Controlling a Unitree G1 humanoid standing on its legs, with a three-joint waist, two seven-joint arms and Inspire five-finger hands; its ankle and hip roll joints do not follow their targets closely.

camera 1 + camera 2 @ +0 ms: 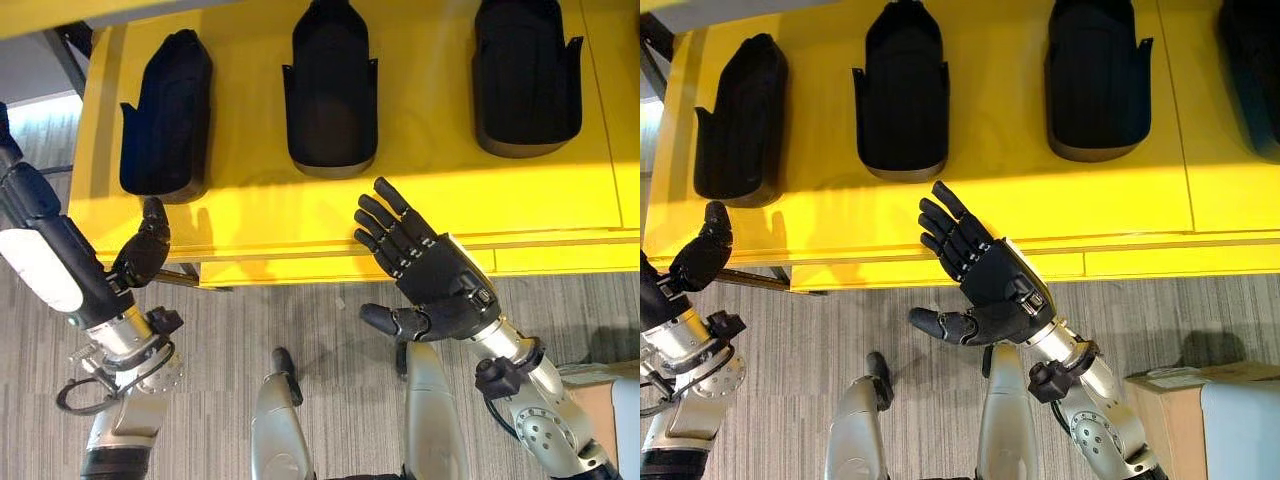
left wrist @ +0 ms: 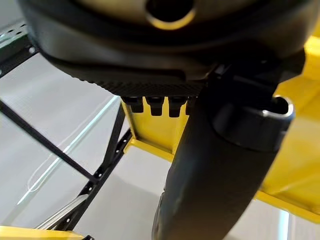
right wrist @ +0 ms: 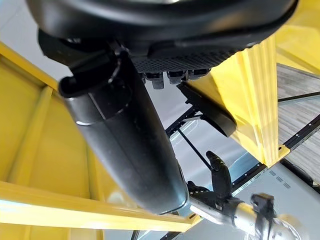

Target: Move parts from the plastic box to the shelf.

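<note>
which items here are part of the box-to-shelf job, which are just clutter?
Job:
yellow shelf
four black parts on it: left part, middle part, right part, fourth part
right hand, empty, fingers straight
left hand

Clutter:
cardboard box on floor

The shelf runs past the top and right edges in both eye views. The middle part and right part lose their tops at the upper edge. A fourth part is cut by the right edge. A cardboard box is cropped at the bottom right corner.

The left robot hand shows its back and thumb; its fingers are extended.
</note>
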